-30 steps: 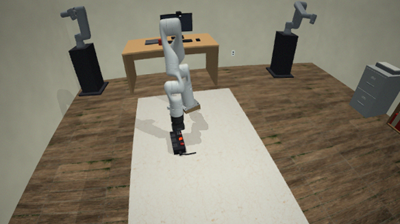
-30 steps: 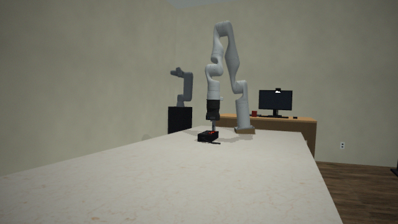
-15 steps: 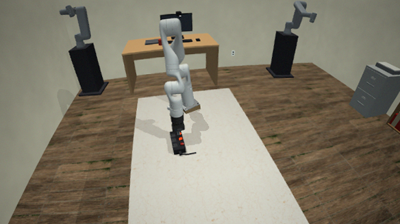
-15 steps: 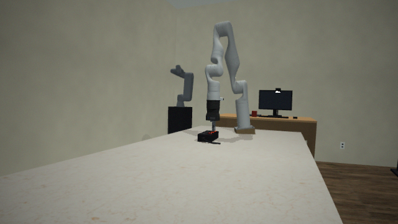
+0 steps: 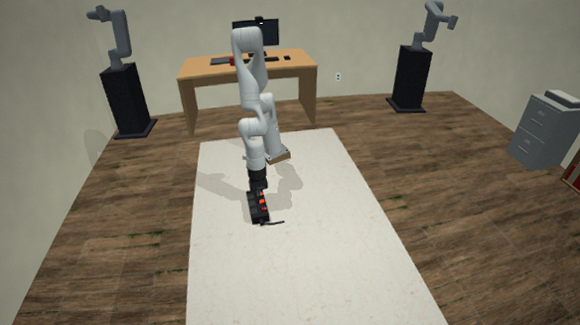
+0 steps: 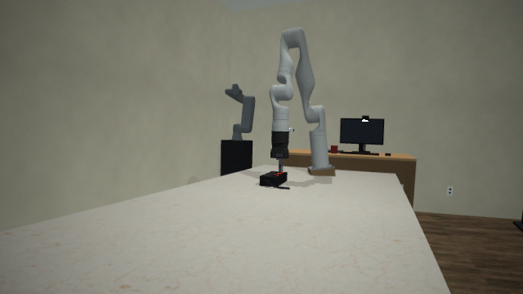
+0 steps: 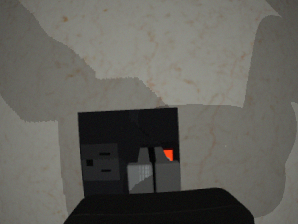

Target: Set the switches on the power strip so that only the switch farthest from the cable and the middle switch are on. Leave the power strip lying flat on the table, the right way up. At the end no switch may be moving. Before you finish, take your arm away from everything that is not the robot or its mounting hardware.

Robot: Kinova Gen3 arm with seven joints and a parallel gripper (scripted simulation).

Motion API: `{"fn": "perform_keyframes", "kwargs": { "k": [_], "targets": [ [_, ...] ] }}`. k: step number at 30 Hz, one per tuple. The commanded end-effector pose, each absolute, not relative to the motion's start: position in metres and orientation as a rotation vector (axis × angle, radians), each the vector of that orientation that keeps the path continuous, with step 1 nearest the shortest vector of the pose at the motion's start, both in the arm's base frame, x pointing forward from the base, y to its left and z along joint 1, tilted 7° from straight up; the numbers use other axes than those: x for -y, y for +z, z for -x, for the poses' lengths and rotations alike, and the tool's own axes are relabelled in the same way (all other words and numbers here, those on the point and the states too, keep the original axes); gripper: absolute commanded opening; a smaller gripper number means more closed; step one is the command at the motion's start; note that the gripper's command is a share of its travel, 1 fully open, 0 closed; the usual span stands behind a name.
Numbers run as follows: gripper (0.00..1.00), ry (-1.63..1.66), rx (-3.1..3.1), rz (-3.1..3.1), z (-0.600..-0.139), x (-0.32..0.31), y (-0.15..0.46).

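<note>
Wrist view: gripper (image 7: 153,177) hides the power strip's (image 7: 107,137) near end — one switch visibly lit.
</note>
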State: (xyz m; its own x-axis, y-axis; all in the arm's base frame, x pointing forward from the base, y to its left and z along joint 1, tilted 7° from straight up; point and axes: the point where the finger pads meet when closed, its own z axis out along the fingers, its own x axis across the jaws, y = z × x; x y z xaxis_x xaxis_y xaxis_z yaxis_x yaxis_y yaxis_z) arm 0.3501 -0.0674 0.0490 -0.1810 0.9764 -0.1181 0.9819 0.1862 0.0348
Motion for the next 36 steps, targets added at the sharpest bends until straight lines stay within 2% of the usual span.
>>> {"fn": "perform_keyframes", "kwargs": {
  "k": [1, 36],
  "targets": [
    [0.00, -0.075, -2.330, -1.934, -0.3500, 0.0674, 0.0482],
    [0.00, -0.075, -2.330, -1.934, -0.3498, 0.0670, 0.0517]
  ]
}}
